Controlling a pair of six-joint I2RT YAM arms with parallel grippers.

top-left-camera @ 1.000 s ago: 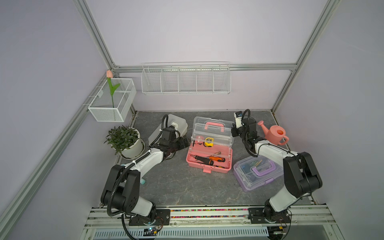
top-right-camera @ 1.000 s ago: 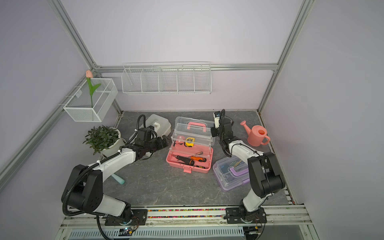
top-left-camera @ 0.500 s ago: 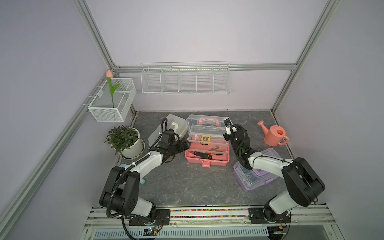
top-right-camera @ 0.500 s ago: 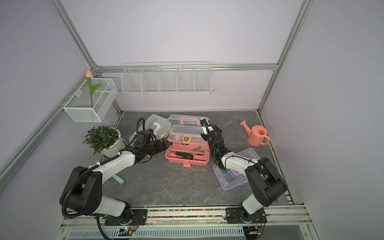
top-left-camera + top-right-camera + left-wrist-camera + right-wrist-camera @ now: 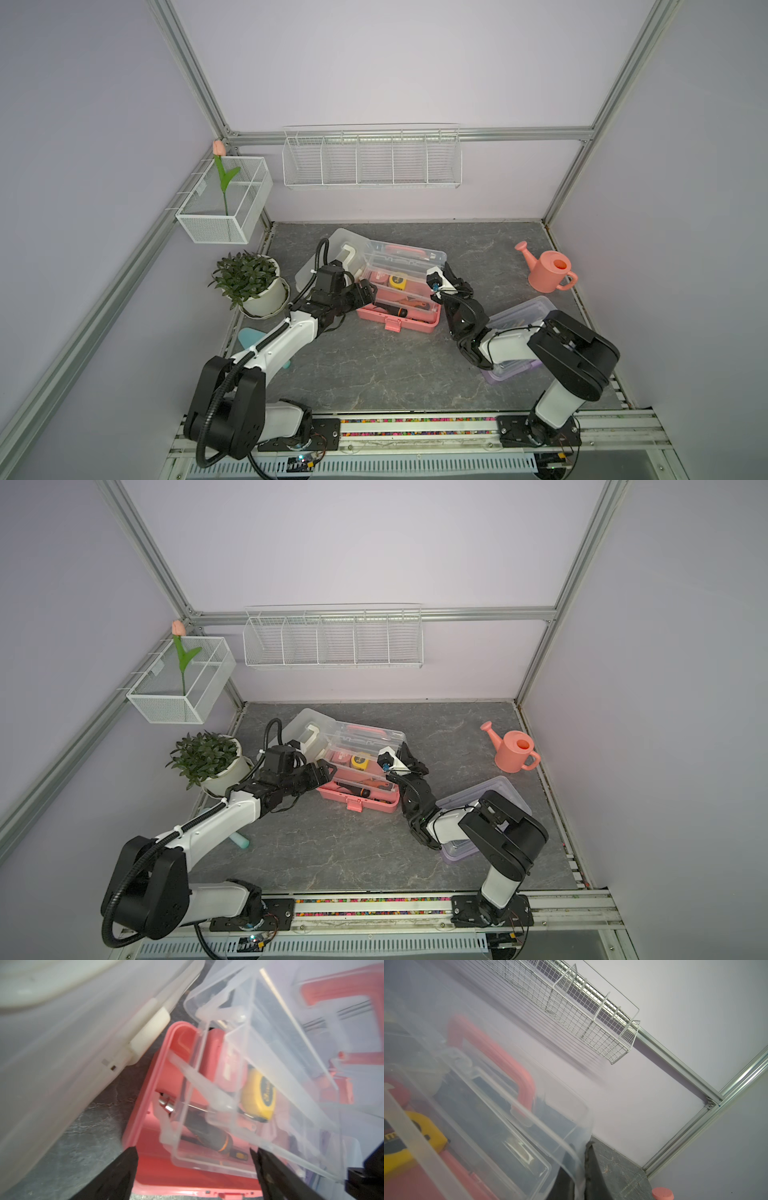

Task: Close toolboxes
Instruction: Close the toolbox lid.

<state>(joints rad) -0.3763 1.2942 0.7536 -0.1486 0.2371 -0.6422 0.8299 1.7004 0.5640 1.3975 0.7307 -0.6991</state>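
Of three toolboxes, the frosted white plastic toolbox (image 5: 332, 253) sits right of one green potted plant (image 5: 245, 276), just beside the half-shut pink-based toolbox (image 5: 399, 322) mid-table. The left gripper (image 5: 192, 1153) straddles the pink box's end, spread wide and empty. The right gripper (image 5: 579, 1159) is pinched on its clear lid (image 5: 405, 253); the purple toolbox (image 5: 519, 311) lies under that arm, with one coral watering can (image 5: 548, 274) beyond.

Top views: high, front, looking down, same scene; wrist cams close on pink toolbox (image 5: 149, 1169).
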